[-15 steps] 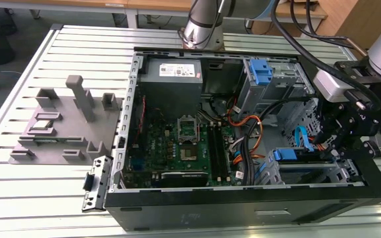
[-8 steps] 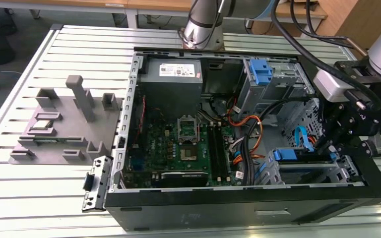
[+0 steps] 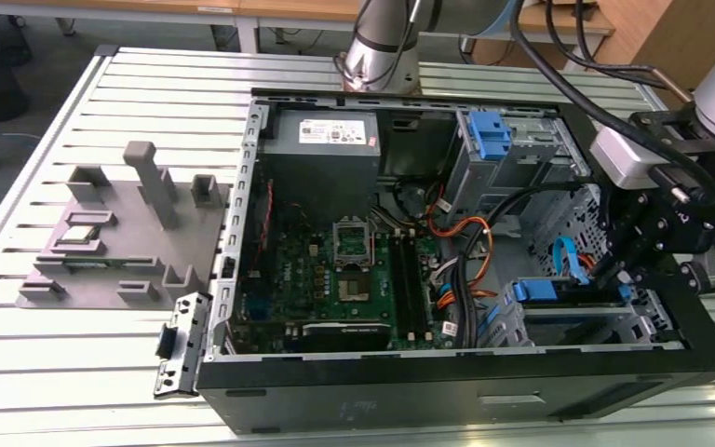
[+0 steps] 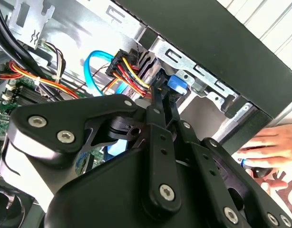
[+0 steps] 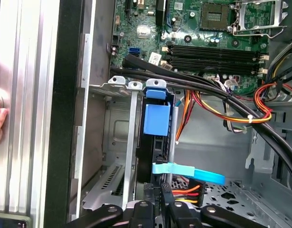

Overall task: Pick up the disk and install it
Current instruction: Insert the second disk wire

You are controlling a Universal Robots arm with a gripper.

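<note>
The disk [image 5: 157, 118] stands on edge inside the drive cage [image 5: 122, 142] at the case's front corner. Its blue rail and blue tab [image 4: 177, 84] face the motherboard. In the exterior view the disk [image 3: 546, 291] sits low in the cage on that view's right. My gripper [image 3: 616, 270] reaches down into the case right at the disk's cable end. Its black fingers [image 5: 163, 192] sit close together, with nothing visible between them. My gripper [image 4: 161, 97] ends just short of the blue tab, among the power wires.
A light-blue data cable [image 5: 189, 172] and red-yellow-orange power wires [image 5: 184, 192] cross by the fingertips. Thick black cables [image 5: 193, 83] run past the cage. A person's hand [image 4: 272, 142] rests outside the case wall. A grey fixture [image 3: 122, 233] stands on the table.
</note>
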